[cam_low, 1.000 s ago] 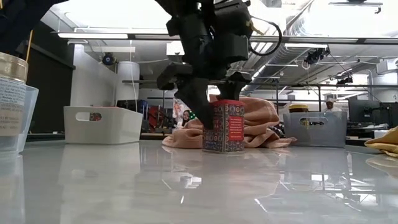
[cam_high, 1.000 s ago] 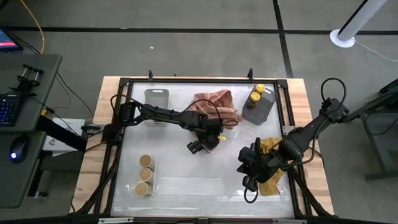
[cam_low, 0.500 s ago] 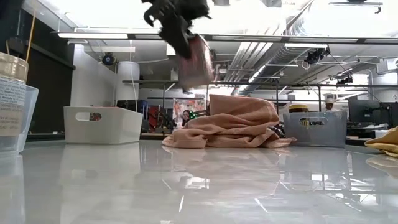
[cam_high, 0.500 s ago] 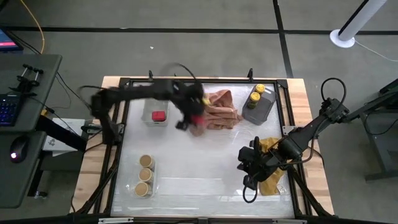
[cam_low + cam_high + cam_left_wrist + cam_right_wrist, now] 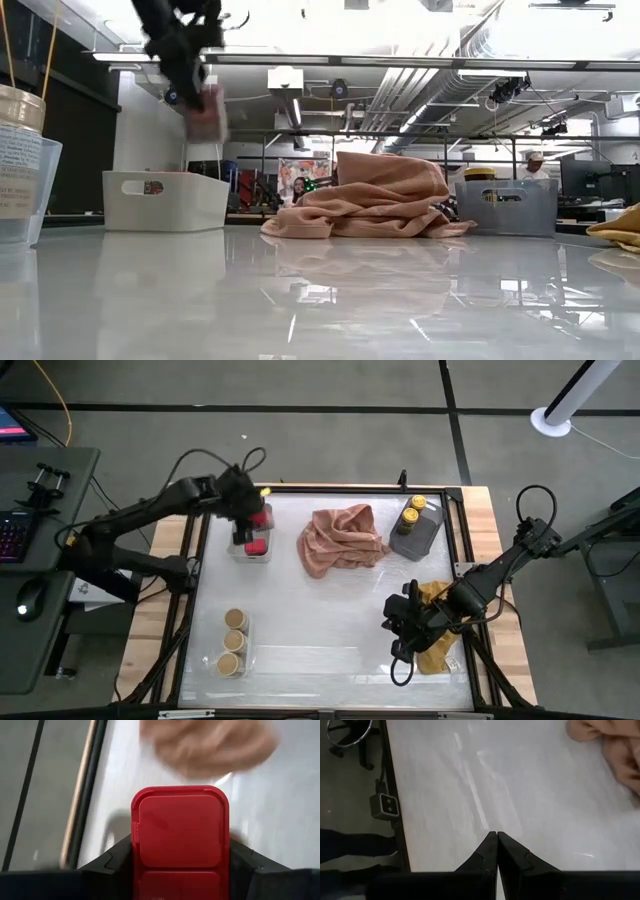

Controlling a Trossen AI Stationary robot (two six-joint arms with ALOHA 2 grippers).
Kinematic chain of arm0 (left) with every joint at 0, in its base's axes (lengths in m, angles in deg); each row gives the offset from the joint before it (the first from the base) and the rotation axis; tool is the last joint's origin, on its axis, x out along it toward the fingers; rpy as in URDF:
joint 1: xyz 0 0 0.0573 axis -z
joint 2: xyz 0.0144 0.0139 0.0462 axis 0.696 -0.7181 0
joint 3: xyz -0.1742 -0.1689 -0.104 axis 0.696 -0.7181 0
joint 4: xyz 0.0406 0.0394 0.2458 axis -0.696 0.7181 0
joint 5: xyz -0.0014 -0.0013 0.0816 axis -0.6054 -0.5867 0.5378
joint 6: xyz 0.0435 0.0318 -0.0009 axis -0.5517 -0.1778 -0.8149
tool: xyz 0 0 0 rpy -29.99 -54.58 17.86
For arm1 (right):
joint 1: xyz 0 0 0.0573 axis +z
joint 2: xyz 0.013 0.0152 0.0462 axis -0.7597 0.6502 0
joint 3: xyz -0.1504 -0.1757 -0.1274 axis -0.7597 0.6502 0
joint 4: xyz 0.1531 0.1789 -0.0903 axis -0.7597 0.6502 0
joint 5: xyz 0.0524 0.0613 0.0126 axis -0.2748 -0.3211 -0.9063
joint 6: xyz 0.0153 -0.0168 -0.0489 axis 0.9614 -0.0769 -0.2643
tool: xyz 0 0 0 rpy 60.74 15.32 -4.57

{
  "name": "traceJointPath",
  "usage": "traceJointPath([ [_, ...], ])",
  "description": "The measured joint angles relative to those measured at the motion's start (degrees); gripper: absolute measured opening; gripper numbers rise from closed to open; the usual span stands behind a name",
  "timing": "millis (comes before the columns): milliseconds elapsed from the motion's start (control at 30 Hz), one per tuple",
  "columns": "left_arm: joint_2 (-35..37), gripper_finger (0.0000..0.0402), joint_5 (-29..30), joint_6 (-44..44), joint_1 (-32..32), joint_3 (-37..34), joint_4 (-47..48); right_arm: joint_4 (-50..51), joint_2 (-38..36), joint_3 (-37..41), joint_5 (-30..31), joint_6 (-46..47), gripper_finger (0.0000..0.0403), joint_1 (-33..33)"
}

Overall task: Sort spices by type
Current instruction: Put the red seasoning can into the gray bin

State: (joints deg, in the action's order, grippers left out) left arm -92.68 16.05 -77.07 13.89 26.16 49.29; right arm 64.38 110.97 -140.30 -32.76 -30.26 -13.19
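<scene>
Now we see | left gripper (image 5: 256, 518) clamped on red spice box (image 5: 180, 827) above white tray (image 5: 250, 550) | right gripper (image 5: 497, 840) closed, empty, well apart from tray

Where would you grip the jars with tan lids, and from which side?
Each tan-lidded jar stands upright in a row inside the clear tray, lid up. Probably best to come straight down and close the claw across the round lid or upper body; the tray wall and neighbouring jars likely block a sideways approach.
</scene>
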Motion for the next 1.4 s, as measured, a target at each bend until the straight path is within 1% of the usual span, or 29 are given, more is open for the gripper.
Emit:
traceJointPath([
  [100, 2.0, 0.0184, 5.5, 1.6, -0.3, -7.0, -2.5, 0.0, 0.0, 0.0, 1.0, 0.0, 0.0, 0.0],
  [167, 2.2, 0.0184, 8.5, 1.6, -0.3, -10.0, -4.0, 0.0, 0.0, 0.0, 1.1, 0.0, 0.0, 0.0],
  [233, 2.1, 0.0185, 8.6, 1.5, -0.3, -12.1, -5.6, 0.0, 0.0, 0.0, 1.0, 0.1, 0.0, 0.0],
  [367, 1.4, 0.0185, 5.6, -0.8, -0.3, -14.1, -8.9, -0.4, 0.0, 0.0, 1.1, 0.5, 0.0, 0.0],
  [667, -6.8, 0.0187, 5.2, -4.4, -0.3, -14.0, -8.8, -3.3, 0.0, 0.0, 1.0, 0.7, 0.0, 0.0],
  [833, -10.3, 0.0249, 5.3, -4.4, -0.2, -13.8, -8.7, -3.5, 0.0, 0.0, 1.0, 1.9, 0.0, 0.0],
  [933, -10.8, 0.0274, 4.9, -4.4, -0.2, -13.9, -9.4, -3.5, 0.0, 0.0, 0.9, 2.0, 0.0, 0.1],
  [1133, -10.9, 0.0282, 4.4, -5.1, -0.1, -13.3, -8.2, -3.4, 0.0, 0.0, 0.7, 1.5, 0.0, 0.2],
  [1267, -11.1, 0.0283, 6.4, -5.6, -0.4, -9.0, -4.7, -3.1, 0.0, 0.0, 0.6, 0.5, 0.0, 0.1],
  [1400, -9.4, 0.0284, 6.7, -5.9, -1.6, -4.4, -2.9, -3.0, 0.0, 0.0, 0.6, -0.3, 0.0, -0.3],
])
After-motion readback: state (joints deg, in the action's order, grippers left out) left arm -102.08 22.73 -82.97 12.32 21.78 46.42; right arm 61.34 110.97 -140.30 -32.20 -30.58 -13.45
